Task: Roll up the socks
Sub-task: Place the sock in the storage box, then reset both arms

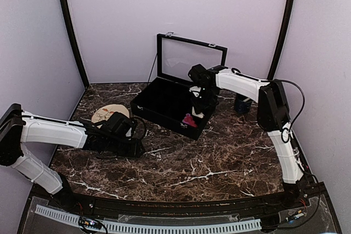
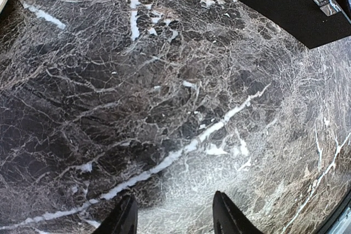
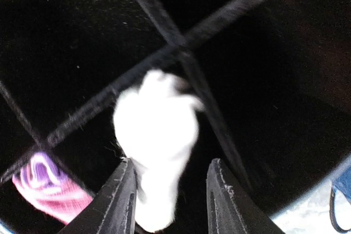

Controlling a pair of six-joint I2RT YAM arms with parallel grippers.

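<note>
The right end effector (image 3: 171,163) is seen released inside the black divided box (image 1: 162,98). Its fingers are spread, and the cream sock (image 3: 156,130), blurred, lies between them with a gap visible on one side. The pink sock (image 3: 46,187) is found in an adjoining compartment, by the box's near corner. The left end effector (image 2: 174,195) is seen released and empty, low over the marble surface (image 2: 164,80), near the plate (image 1: 107,113).

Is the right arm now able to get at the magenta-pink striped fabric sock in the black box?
Probably yes: the lid of the black box stands open, the right gripper hangs open above the compartments, and the magenta-pink sock lies uncovered beyond one thin divider.
</note>
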